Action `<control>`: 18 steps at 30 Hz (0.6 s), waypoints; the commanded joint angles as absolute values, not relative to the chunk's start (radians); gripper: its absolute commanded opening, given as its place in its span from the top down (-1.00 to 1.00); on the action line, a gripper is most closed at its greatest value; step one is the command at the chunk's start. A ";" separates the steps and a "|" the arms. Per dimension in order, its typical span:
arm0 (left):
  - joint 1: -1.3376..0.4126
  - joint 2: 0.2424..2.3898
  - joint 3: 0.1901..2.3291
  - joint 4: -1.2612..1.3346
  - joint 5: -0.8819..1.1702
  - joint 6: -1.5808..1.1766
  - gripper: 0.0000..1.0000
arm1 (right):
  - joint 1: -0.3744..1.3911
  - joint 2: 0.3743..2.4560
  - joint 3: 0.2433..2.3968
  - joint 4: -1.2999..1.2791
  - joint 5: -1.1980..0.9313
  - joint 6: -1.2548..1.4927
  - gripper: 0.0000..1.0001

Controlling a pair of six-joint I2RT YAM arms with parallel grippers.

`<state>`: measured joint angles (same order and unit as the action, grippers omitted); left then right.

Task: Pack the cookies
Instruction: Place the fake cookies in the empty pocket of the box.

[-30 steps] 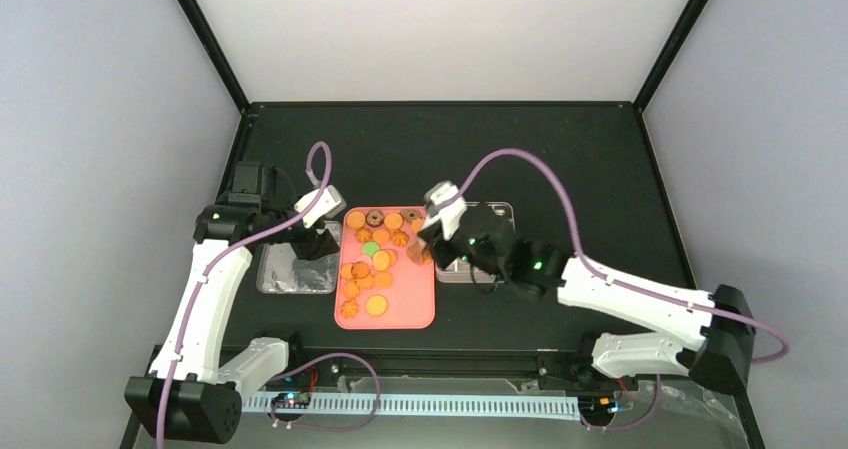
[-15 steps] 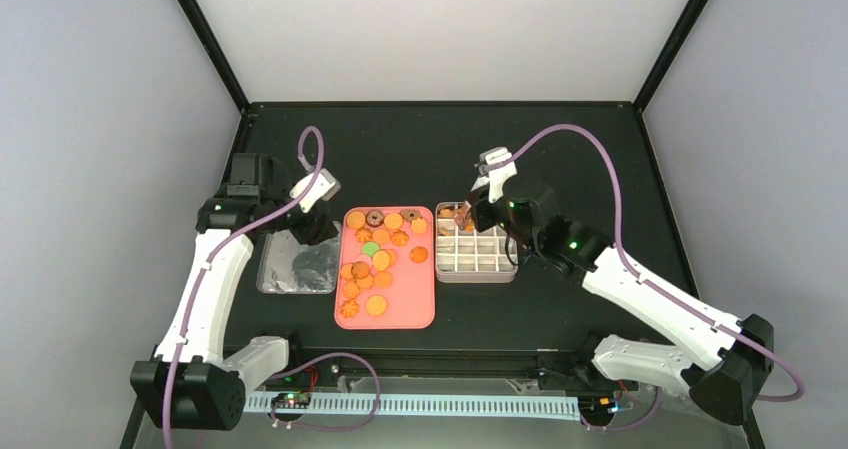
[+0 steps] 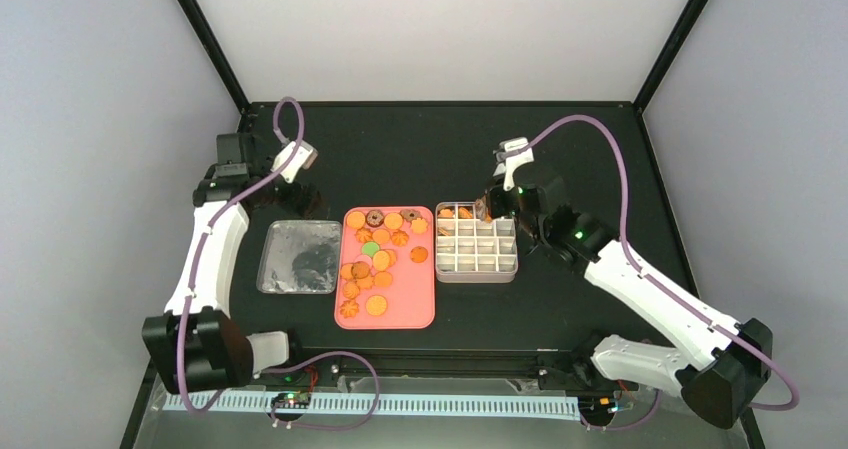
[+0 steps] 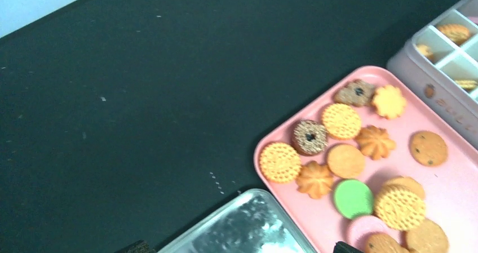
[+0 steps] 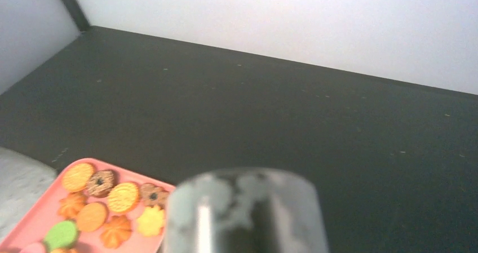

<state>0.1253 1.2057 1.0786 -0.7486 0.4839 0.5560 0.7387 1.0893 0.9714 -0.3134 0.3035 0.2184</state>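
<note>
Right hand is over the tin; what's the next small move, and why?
Probably lower the right hand slightly and open it: it seems to pinch a brown cookie just above a far-row cell of the white gridded tin, next to cells that already hold cookies, while most other cells look bare.

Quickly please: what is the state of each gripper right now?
Left gripper: open, holding nothing.
Right gripper: closed, apparently on a brown cookie.
</note>
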 commanded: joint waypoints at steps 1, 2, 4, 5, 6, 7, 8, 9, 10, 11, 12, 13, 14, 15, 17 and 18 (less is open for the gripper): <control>0.166 1.271 1.181 -0.713 0.496 0.529 -0.72 | 0.664 1.122 1.026 -0.316 0.350 0.210 0.98; 0.167 1.290 1.190 -0.715 0.499 0.529 -0.72 | 0.645 1.130 1.025 -0.315 0.348 0.212 0.98; 0.167 1.324 1.198 -0.718 0.506 0.533 -0.73 | 0.615 1.145 1.024 -0.307 0.337 0.210 0.98; 0.168 1.333 1.201 -0.719 0.516 0.535 -0.73 | 0.603 1.152 1.022 -0.301 0.332 0.210 0.98; 0.168 1.341 1.201 -0.722 0.523 0.537 -0.73 | 0.597 1.159 1.023 -0.295 0.329 0.208 0.98; 0.167 1.347 1.201 -0.722 0.531 0.536 -0.73 | 0.593 1.168 1.023 -0.287 0.330 0.204 0.98; 0.167 1.354 1.201 -0.724 0.537 0.536 -0.73 | 0.591 1.177 1.022 -0.279 0.333 0.199 0.98; 0.168 1.360 1.202 -0.729 0.543 0.538 -0.73 | 0.591 1.189 1.024 -0.271 0.340 0.195 0.98; 0.168 1.366 1.204 -0.732 0.548 0.540 -0.73 | 0.589 1.202 1.025 -0.266 0.346 0.189 0.98; 0.169 1.372 1.206 -0.738 0.551 0.543 -0.73 | 0.587 1.215 1.027 -0.259 0.352 0.184 0.98; 0.168 1.378 1.208 -0.742 0.554 0.546 -0.73 | 0.584 1.229 1.031 -0.255 0.356 0.180 0.98; 0.167 1.381 1.209 -0.748 0.557 0.550 -0.73 | 0.579 1.242 1.034 -0.252 0.356 0.180 0.98; 0.167 1.385 1.211 -0.753 0.559 0.554 -0.73 | 0.574 1.250 1.038 -0.244 0.355 0.179 0.98; 0.168 1.388 1.214 -0.758 0.562 0.558 -0.73 | 0.570 1.257 1.039 -0.234 0.349 0.175 0.98; 0.168 1.390 1.215 -0.761 0.565 0.565 -0.73 | 0.569 1.271 1.043 -0.217 0.346 0.161 0.98; 0.167 1.390 1.215 -0.762 0.568 0.566 -0.73 | 0.569 1.279 1.046 -0.214 0.347 0.152 0.98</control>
